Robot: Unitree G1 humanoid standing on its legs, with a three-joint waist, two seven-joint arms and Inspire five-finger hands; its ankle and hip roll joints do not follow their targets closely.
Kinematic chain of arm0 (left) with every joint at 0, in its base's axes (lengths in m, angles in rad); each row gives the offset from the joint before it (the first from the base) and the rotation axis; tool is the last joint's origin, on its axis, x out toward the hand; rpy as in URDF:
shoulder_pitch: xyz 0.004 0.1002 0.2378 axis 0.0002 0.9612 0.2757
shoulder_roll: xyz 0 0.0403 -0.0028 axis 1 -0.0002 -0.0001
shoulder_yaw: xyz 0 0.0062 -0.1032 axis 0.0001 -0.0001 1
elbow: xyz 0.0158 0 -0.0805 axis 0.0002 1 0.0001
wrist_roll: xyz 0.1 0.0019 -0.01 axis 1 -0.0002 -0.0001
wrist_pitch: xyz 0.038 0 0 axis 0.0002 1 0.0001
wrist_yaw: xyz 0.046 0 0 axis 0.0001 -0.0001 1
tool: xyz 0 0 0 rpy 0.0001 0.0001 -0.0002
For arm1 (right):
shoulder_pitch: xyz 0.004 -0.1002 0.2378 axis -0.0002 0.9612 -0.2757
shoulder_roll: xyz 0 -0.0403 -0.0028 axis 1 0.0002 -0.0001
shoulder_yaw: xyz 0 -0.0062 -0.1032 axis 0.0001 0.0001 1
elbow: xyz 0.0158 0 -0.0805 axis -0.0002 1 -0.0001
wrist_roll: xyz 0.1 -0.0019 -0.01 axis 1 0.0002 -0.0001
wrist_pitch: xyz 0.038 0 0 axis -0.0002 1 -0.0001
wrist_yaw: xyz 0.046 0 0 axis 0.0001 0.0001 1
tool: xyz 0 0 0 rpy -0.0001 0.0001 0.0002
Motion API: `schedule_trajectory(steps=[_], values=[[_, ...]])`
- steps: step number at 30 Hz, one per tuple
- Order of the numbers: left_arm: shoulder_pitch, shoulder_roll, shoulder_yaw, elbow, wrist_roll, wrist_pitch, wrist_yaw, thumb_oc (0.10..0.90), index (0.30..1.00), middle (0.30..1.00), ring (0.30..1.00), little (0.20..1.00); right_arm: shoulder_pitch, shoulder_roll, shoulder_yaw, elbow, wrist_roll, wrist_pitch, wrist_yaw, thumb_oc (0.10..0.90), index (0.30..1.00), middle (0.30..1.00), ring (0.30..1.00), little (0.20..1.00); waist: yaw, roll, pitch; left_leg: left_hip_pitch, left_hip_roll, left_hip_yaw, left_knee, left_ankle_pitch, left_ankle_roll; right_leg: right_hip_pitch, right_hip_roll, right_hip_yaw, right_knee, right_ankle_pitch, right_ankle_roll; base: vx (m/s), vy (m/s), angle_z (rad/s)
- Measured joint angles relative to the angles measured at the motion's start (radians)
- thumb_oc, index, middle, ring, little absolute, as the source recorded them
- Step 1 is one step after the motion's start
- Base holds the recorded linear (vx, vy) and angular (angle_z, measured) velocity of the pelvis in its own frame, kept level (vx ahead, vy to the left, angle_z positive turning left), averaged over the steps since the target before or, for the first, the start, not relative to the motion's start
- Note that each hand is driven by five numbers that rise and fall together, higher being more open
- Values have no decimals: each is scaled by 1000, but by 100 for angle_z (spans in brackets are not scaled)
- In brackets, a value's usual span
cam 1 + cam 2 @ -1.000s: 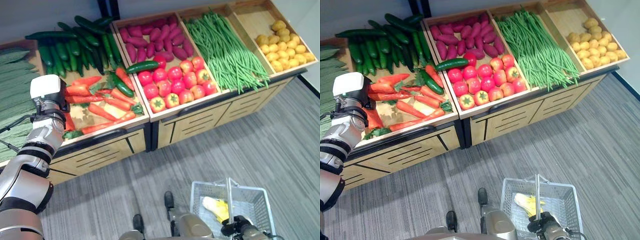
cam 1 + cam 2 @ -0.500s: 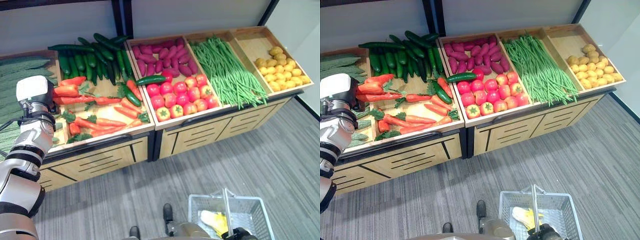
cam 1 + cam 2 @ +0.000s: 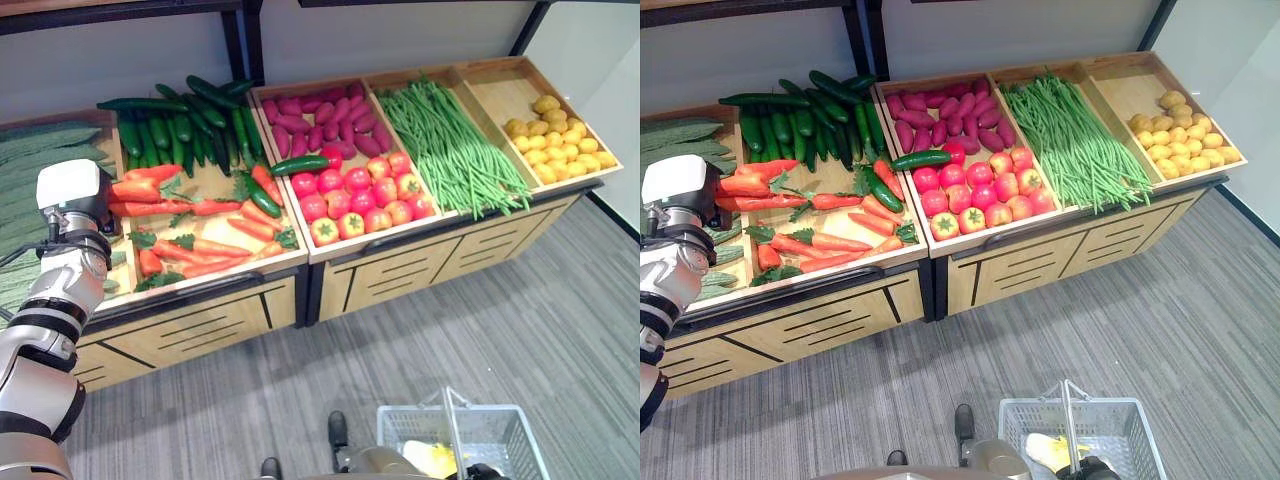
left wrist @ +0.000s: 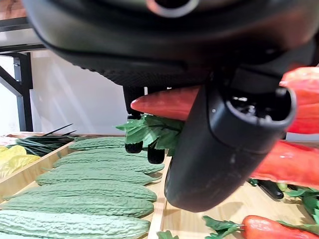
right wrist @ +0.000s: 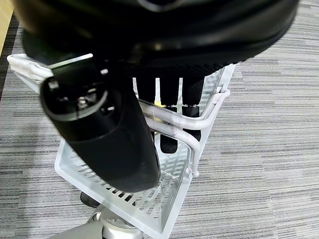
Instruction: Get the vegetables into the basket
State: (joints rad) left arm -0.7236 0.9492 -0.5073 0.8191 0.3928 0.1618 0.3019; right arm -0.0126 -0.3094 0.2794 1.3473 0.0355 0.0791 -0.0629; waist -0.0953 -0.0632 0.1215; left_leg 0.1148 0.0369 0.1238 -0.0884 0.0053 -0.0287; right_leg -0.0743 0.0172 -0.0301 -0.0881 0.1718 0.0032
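While the right hand (image 5: 164,114) curls its fingers around the handle (image 5: 174,122) of the white basket (image 3: 1120,430), the left hand (image 4: 224,124) reaches into the vegetable stand.

The basket hangs low over the grey floor, with something yellow inside. Farther off, the left hand's fingers close on an orange carrot (image 4: 164,102) above the carrot bin (image 3: 215,225); beyond lie cucumbers (image 3: 175,125).

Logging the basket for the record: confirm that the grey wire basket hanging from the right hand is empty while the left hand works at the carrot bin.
Not quite: the basket is not empty. The right eye view shows a yellow vegetable already lying in it. The rest stands: the right hand holds its handle, and the left hand is at the carrots.
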Motion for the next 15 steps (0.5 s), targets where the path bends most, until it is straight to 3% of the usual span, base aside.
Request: schedule_trajectory(steps=[15], values=[[28, -1, 0, -55, 1, -3, -1, 400, 300, 300, 300, 300, 21, -1, -35, 0, -20, 17, 0, 400, 300, 300, 300, 300, -1, 8, -12, 18, -3, 12, 0, 0, 0, 12, -1, 13, 0, 0, 2, 3, 31, -2]])
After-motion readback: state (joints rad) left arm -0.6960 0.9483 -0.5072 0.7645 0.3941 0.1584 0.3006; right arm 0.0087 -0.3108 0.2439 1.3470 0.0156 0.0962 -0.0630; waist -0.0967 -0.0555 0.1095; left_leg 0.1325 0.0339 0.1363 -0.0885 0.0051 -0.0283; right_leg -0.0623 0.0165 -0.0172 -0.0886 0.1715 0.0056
